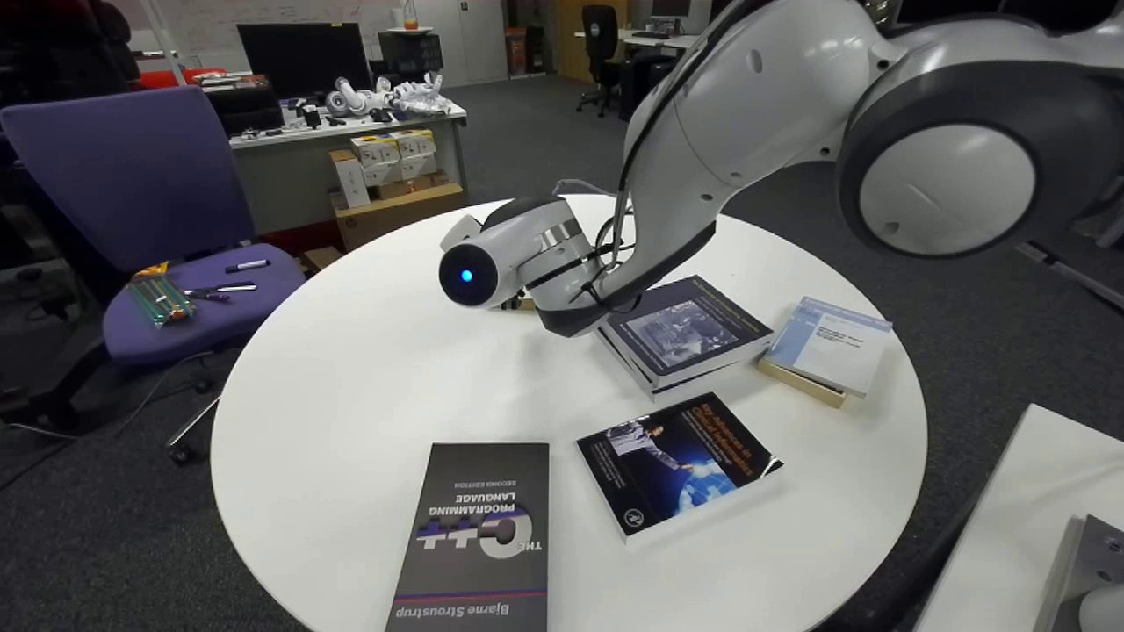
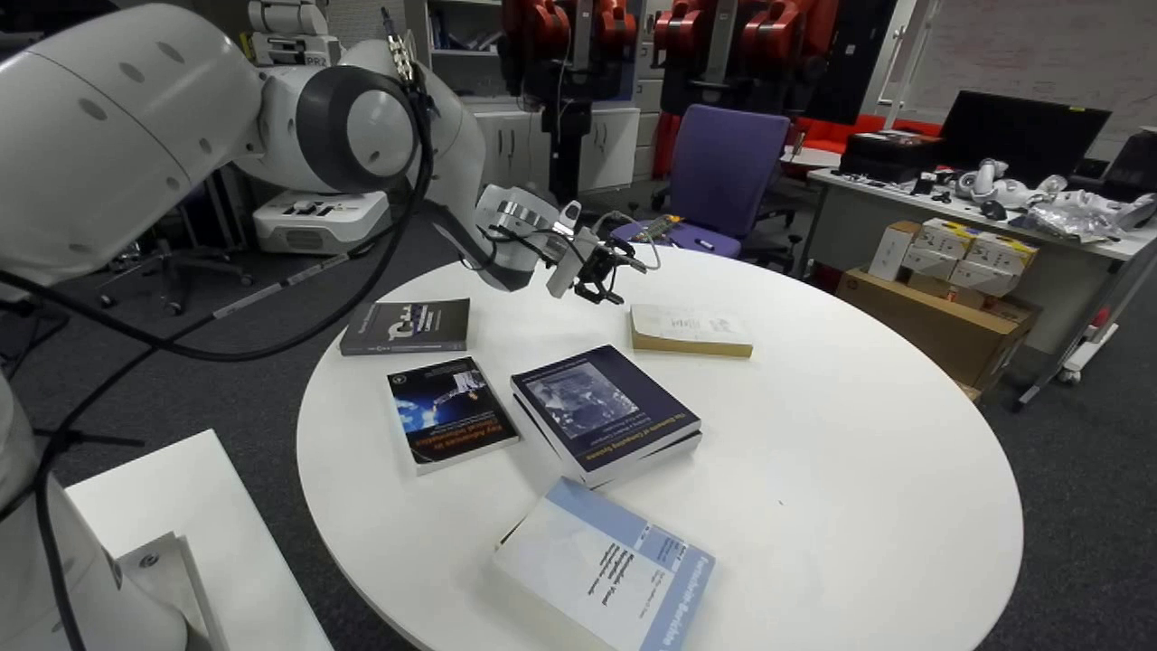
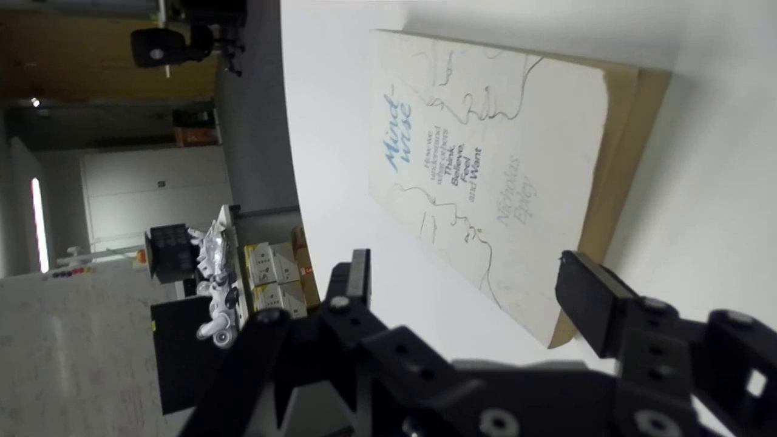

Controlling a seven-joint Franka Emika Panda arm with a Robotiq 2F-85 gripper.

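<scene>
A round white table (image 1: 351,377) is seen in both exterior views, with a white robot arm (image 1: 755,114) stretched over it. In the background a desk (image 1: 290,189) and a purple chair (image 1: 149,175) are seen, and a cardboard box (image 1: 399,215) is topped with smaller cartons (image 1: 399,154). On the table are laid a pile of two books (image 2: 604,411), the upper one dark blue, a grey book (image 1: 474,535), a blue-and-white book (image 1: 830,347) resting on a yellowed volume (image 1: 803,384), and a black-covered paperback (image 1: 680,465). A cream paperback (image 3: 485,158) is laid flat near the pile; in an exterior view it is almost wholly blocked by the arm's wrist (image 1: 518,250). Close to it the gripper (image 3: 470,279) is held above the table, its jaws spread wide apart, with book and tabletop seen between them. A pen (image 1: 248,266) is seen on the chair seat.

On the grey cover "The C++ Programming Language", "Second Edition" and "Bjarne Stroustrup" are printed. "The Elements of Computing Systems" is read on top of the pile, "Key Advances in Clinical Informatics" on the black cover, and "Fortschritt-Berichte" on the blue-and-white one, where smaller lines are blurred. On the cream paperback "Mind-wise" is lettered in blue, beside "How we understand what others Think, Believe, Feel and Want" and, in pale grey, "Nicholas Epley".
</scene>
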